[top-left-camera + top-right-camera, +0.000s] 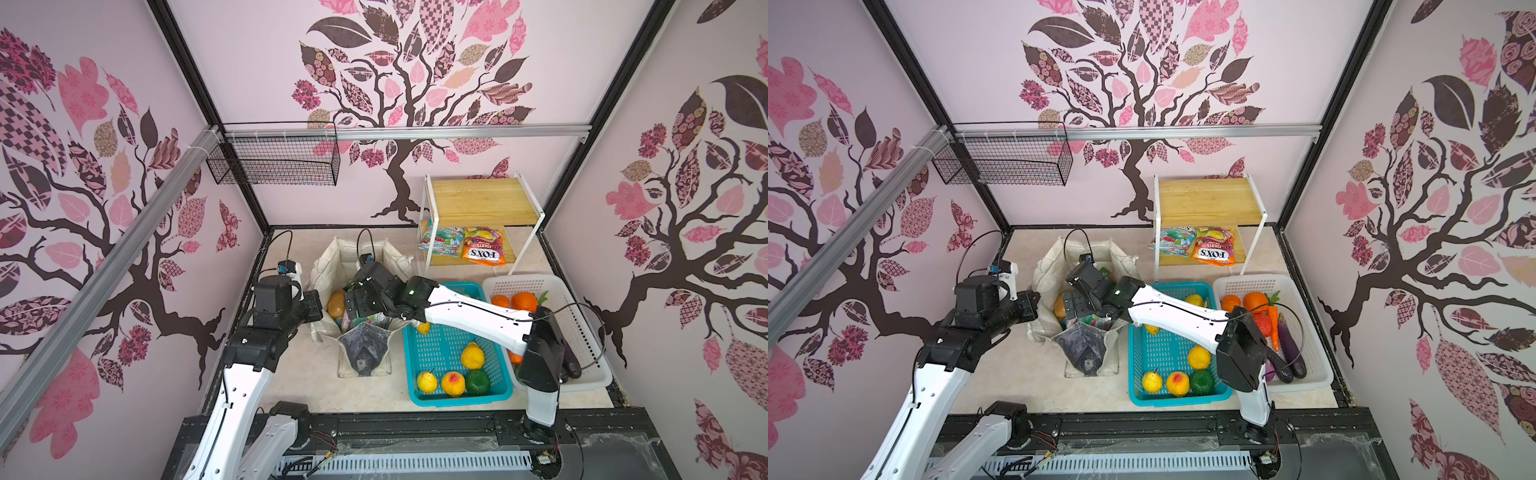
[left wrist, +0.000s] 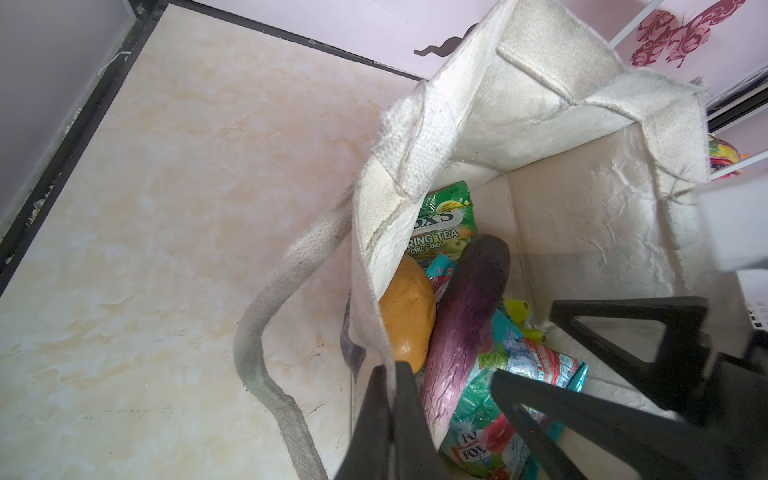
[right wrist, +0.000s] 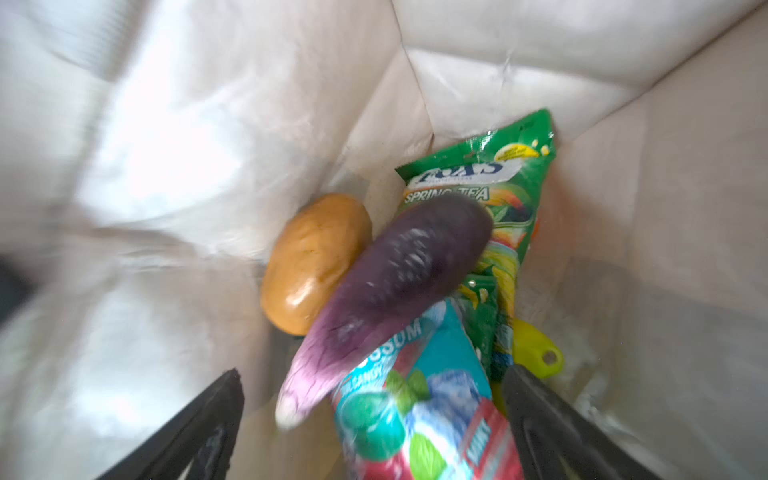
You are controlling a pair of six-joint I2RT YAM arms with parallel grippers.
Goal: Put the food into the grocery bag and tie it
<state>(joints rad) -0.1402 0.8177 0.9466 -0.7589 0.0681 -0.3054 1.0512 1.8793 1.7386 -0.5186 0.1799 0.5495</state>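
BAG: grocery bag open beside the teal basket, toward the counter back edge | LEFT: left gripper clamped on its rim, seemingly holding the mouth wide | RIGHT: right gripper inside, jaws spread clear of the purple eggplant lying on FOX'S packets

Beige tabletop carries the grocery bag, teal basket, white basket and wooden shelf rack

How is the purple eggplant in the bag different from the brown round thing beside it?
The eggplant is long and purple; the brown round thing is short, plump and orange-brown. The eggplant overlaps the snack packets; the brown round thing sits against the wall of the grocery bag. Both are shiny and inside it.
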